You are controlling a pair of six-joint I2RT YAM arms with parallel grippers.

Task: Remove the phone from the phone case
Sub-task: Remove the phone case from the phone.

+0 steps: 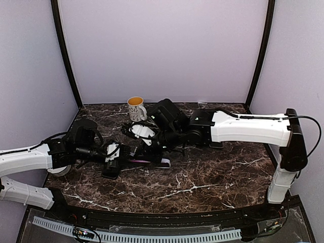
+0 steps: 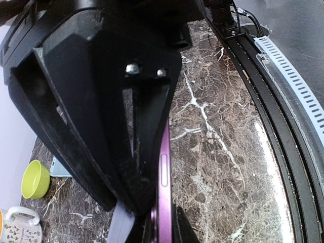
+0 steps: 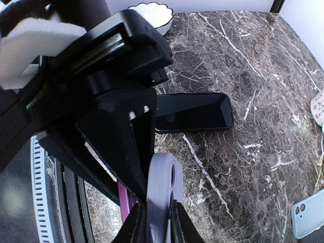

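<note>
Purple phone [image 2: 164,172] is on edge, clamped tight in the left gripper [image 2: 159,225], with its side button facing the wrist camera. The lavender phone case [image 3: 161,190] is right against it, camera cutout up. The right gripper [image 3: 156,223] is narrow, one finger on each face of the case, pinching it. Can't tell how much of the phone sits inside the case. Both grippers meet mid-worktop [image 1: 212,177], well above the dark marble. Behind them is a white mug [image 1: 135,108] with a yellow inside. A black phone [image 3: 195,112] lies flat on the marble, a white bowl [image 3: 149,11] past it. A green bowl [image 2: 35,178] and a pale blue case [image 3: 309,218] lie off to the sides.
</note>
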